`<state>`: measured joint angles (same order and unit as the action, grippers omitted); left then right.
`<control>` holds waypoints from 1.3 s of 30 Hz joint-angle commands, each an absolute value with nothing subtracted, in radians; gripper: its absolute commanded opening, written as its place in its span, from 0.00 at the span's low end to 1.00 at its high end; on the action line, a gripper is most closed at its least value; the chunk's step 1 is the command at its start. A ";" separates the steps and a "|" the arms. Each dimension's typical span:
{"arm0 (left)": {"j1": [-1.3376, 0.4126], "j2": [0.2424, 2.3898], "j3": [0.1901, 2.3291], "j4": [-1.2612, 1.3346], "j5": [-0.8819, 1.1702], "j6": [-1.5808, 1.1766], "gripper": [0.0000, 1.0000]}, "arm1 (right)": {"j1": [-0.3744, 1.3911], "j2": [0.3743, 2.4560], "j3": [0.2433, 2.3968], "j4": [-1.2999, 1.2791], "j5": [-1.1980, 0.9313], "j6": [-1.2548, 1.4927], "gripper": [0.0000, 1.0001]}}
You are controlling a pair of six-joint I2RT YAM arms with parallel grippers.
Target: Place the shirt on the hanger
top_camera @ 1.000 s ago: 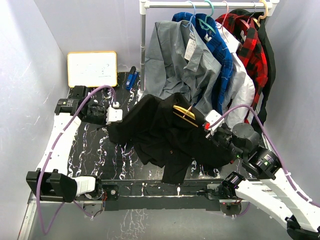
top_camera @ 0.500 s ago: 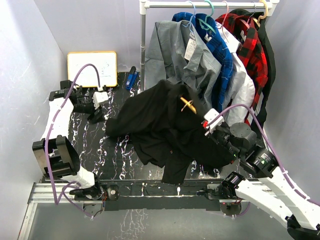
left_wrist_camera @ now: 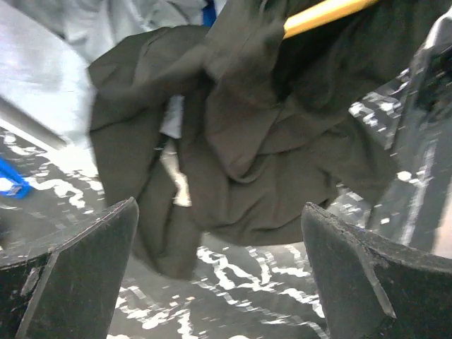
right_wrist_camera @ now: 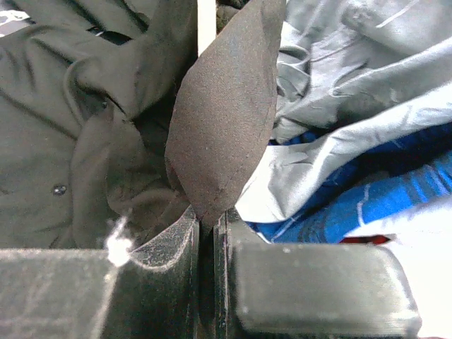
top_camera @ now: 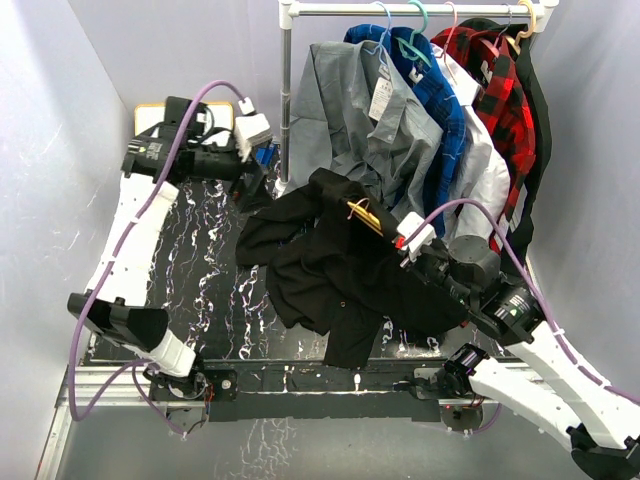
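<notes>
The black shirt (top_camera: 330, 265) lies crumpled on the dark marbled table (top_camera: 200, 290), its upper part lifted toward the hanging clothes. The yellow-orange hanger (top_camera: 365, 216) pokes out of the shirt's top folds, mostly buried. My right gripper (top_camera: 398, 254) is shut on a flap of the shirt (right_wrist_camera: 224, 120), pinched at the fingertips (right_wrist_camera: 210, 224). My left gripper (top_camera: 255, 185) hangs open and empty at the back left, apart from the cloth. Its wrist view shows the shirt (left_wrist_camera: 261, 141) and a piece of the hanger (left_wrist_camera: 326, 13) ahead of the wide-open gripper (left_wrist_camera: 219, 282).
A clothes rail (top_camera: 420, 9) on a post (top_camera: 287, 90) carries a grey shirt (top_camera: 365, 130), blue, white and red plaid shirts (top_camera: 500, 95). A whiteboard (top_camera: 150, 115) leans at the back left, and a blue object (top_camera: 265, 155) lies by the post.
The left gripper opened, let go of the shirt's left edge and swung up toward the rail post. The freed cloth slumped rightward. The right gripper kept its grip and barely moved.
</notes>
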<state>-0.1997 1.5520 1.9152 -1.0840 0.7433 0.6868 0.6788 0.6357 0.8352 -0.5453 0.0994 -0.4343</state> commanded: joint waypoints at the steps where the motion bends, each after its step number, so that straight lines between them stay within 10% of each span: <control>1: -0.285 1.613 1.947 -1.027 0.721 0.283 0.98 | 0.681 0.653 0.896 -0.467 -0.030 -0.418 0.00; 13: -0.361 2.049 2.441 -1.392 0.912 0.353 0.98 | 0.680 0.616 0.928 -0.540 -0.222 -0.475 0.00; 39: -0.490 1.900 2.276 -1.208 0.767 0.320 0.88 | 0.681 0.592 0.832 -0.524 -0.124 -0.489 0.00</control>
